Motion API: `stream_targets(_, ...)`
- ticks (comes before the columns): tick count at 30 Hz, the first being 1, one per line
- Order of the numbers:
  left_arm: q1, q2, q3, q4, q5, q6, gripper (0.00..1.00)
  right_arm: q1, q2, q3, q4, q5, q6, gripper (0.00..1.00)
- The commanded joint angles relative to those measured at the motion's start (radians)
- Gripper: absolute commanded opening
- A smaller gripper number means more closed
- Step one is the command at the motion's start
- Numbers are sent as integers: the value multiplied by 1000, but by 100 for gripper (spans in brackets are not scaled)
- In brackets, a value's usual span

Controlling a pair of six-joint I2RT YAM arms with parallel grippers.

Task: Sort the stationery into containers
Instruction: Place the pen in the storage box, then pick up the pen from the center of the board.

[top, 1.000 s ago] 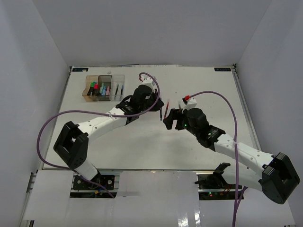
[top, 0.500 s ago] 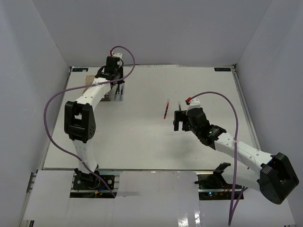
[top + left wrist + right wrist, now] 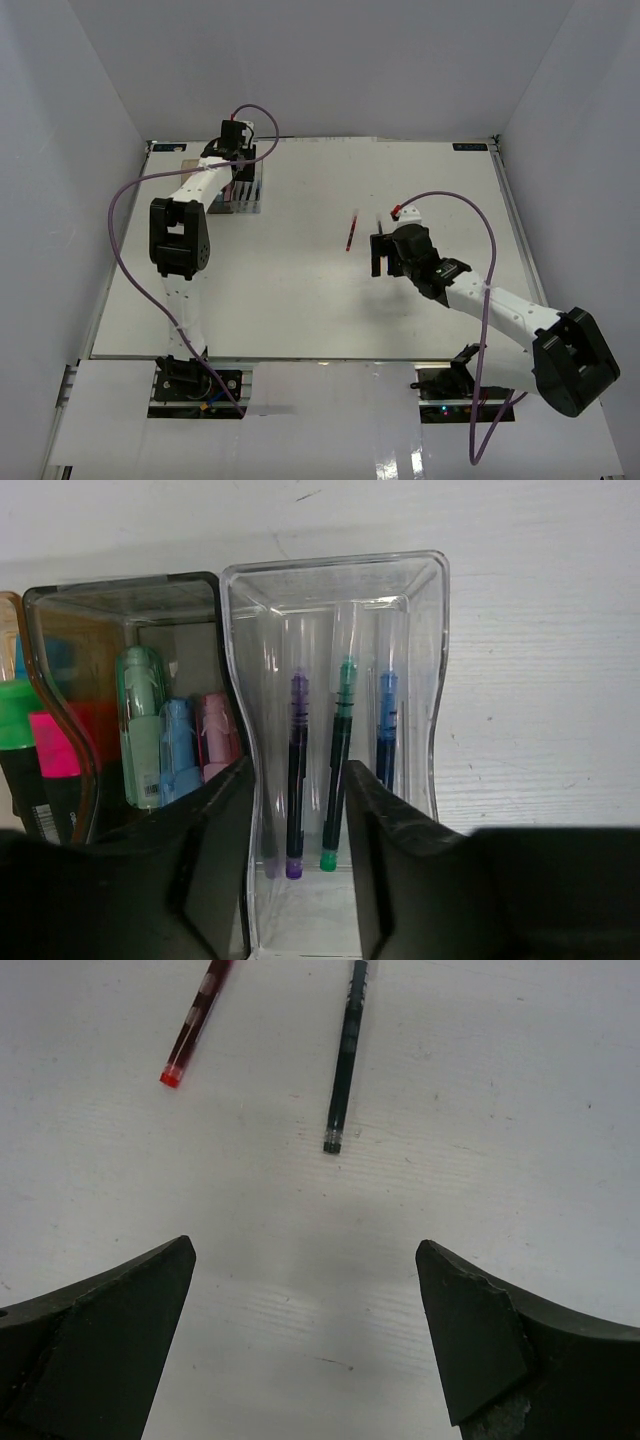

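While the left gripper [image 3: 296, 780] hangs parted over the clear bin [image 3: 428, 640], the right gripper [image 3: 305, 1250] gapes wide before a dark pen [image 3: 195, 1025]

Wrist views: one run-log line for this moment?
left gripper: open, at clear bin | right gripper: open, empty | red pen, dark pen: loose on table

My left fingers [image 3: 210, 880] look matt black plastic; the clear bin [image 3: 330, 580] is glossy see-through plastic; the table [image 3: 500, 1080] is matt white, faintly scuffed.
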Motion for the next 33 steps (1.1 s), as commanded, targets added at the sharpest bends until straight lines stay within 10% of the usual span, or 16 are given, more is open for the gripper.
stream_targets(1, 0, -45, 14, -1, 39, 3, 54, -20, 46, 73, 4, 10, -20, 98)
stream_targets(11, 2, -410, -183, -2, 146, -174, 97, -99, 336, 224, 4, 45, -60, 82)
stream_targets(33, -54, -1068, -1021, 211, 515, -515, 96, -94, 569, 265, 29, 33, -14, 16)
